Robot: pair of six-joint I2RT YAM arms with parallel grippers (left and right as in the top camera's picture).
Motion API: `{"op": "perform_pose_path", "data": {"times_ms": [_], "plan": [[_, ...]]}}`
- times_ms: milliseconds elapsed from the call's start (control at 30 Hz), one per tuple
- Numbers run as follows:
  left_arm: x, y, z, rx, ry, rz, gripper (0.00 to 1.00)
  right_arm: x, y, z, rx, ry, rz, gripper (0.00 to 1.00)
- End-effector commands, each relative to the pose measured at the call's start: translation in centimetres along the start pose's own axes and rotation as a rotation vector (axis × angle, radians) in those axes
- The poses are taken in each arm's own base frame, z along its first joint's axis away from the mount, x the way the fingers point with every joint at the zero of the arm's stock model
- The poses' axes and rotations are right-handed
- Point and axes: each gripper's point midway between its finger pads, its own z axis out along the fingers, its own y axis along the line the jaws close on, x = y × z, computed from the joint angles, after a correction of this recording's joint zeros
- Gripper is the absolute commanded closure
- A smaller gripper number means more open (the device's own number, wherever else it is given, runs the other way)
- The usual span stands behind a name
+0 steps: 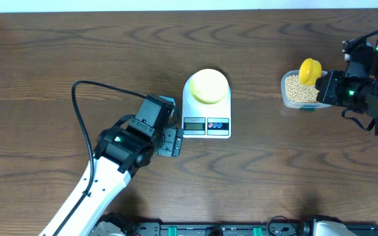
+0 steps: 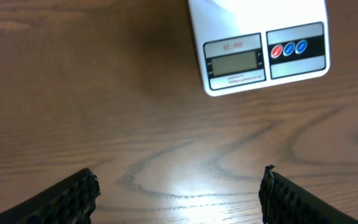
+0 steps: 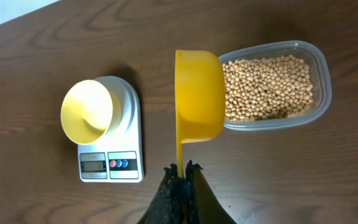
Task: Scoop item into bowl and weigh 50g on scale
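The white scale (image 1: 206,121) stands mid-table with the pale yellow bowl (image 1: 209,86) on its platform. In the right wrist view the bowl (image 3: 87,112) looks empty. Tan beans (image 3: 266,87) fill a clear container (image 1: 297,92) at the right. My right gripper (image 3: 180,169) is shut on the thin handle of a bright yellow scoop (image 3: 197,93), which hangs over the container's left end; its inside is hidden. From overhead, the right gripper (image 1: 325,85) sits just right of the scoop (image 1: 310,71). My left gripper (image 2: 179,190) is open and empty over bare wood in front of the scale (image 2: 263,50); overhead it (image 1: 174,141) lies by the scale's front-left corner.
A black cable (image 1: 84,105) loops over the table left of the left arm. The scale's display (image 2: 234,63) is blank or unreadable. The table's back edge (image 1: 189,8) runs along the top, and a black rail (image 1: 241,229) lines the front edge.
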Motion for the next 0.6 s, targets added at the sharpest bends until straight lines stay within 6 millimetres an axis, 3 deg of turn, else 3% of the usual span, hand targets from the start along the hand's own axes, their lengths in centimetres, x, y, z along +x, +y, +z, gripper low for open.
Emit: {"op": "perform_pose_path", "data": {"times_ms": [0, 100, 133, 200, 300, 367, 433, 567], "plan": [[0.1, 0.4, 0.2, -0.021, 0.009, -0.004, 0.15, -0.6, 0.3, -0.9, -0.008, -0.027, -0.042, 0.99], [0.1, 0.4, 0.2, -0.02, 0.009, -0.004, 0.16, -0.5, 0.3, -0.9, -0.007, -0.026, -0.051, 0.99], [0.0, 0.4, 0.2, -0.02, 0.008, -0.005, 0.21, -0.5, 0.3, -0.9, -0.006, -0.026, -0.056, 0.99], [0.0, 0.4, 0.2, -0.02, 0.008, -0.005, 0.37, -0.6, 0.2, -0.9, 0.002, -0.027, -0.06, 0.99], [0.0, 0.4, 0.2, -0.019, 0.005, -0.005, 0.51, -0.7, -0.4, -0.9, 0.034, -0.032, -0.059, 0.99], [-0.3, 0.3, 0.2, -0.016, -0.005, -0.006, 0.66, -0.8, -0.6, -0.9, 0.05, -0.038, -0.06, 0.99], [-0.5, 0.0, 0.2, 0.002, -0.015, -0.007, 0.89, -1.0, -0.6, -0.9, 0.051, -0.046, -0.062, 0.99], [-1.6, -2.3, 0.0, 0.128, -0.047, -0.008, 0.93, -1.8, -0.5, -0.9, 0.046, -0.079, -0.07, 0.99]]}}
